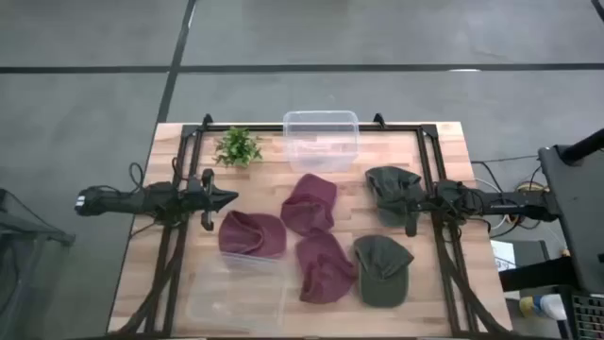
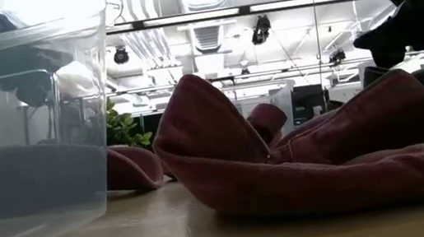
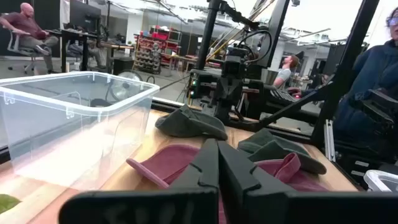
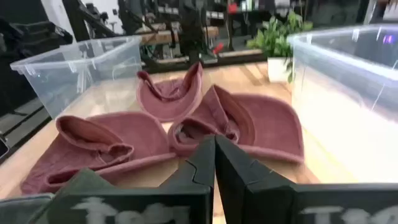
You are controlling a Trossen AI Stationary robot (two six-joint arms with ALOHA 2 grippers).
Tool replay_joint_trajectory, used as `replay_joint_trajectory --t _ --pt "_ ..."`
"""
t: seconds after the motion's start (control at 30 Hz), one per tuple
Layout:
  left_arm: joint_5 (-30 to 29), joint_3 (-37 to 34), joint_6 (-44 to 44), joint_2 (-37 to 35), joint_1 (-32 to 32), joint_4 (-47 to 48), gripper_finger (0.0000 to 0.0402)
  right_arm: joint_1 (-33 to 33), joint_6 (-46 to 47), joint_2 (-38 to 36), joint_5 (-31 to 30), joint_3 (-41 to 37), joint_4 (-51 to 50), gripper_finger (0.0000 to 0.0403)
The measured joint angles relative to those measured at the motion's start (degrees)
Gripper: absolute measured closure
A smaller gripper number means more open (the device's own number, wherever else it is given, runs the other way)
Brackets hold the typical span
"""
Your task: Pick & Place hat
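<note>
Three maroon hats lie on the wooden table: one in the middle (image 1: pixel 311 203), one to its left (image 1: pixel 253 234), one nearer (image 1: pixel 326 267). Two green hats rest flat on the table, one at the right (image 1: pixel 389 189) and one nearer (image 1: pixel 382 271). My left gripper (image 1: pixel 229 198) is shut and hovers just left of the left maroon hat (image 3: pixel 165 165). My right gripper (image 1: pixel 409 210) is shut and hangs above the right green hat's edge, raised off the table in the low view (image 2: pixel 416 2). It faces the maroon hats (image 4: pixel 249 121).
A clear plastic bin (image 1: pixel 321 140) stands at the far edge, and a second one (image 1: pixel 236 295) at the near left corner. A small green plant (image 1: pixel 238 146) sits far left. Dark frame rails (image 1: pixel 179 217) run along both sides. People sit in the room beyond.
</note>
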State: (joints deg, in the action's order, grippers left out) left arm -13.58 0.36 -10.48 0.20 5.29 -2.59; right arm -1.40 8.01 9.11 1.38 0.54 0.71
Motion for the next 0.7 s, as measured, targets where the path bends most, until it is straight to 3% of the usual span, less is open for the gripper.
replay_joint_trajectory --t 0.47,0.57,0.7 --pt "0.0 0.0 0.0 0.0 0.0 0.0 0.0402 0.0 2.9 4.1 0.1 0.0 1.5 0.0394" --pt "0.0 0.0 0.0 0.0 0.0 0.0 0.0402 0.0 9.8 4.1 0.1 0.0 3.9 0.0394" --pt "0.0 0.0 0.0 0.0 0.0 0.0 0.0402 0.0 26.6 4.1 0.1 0.0 9.1 0.0394"
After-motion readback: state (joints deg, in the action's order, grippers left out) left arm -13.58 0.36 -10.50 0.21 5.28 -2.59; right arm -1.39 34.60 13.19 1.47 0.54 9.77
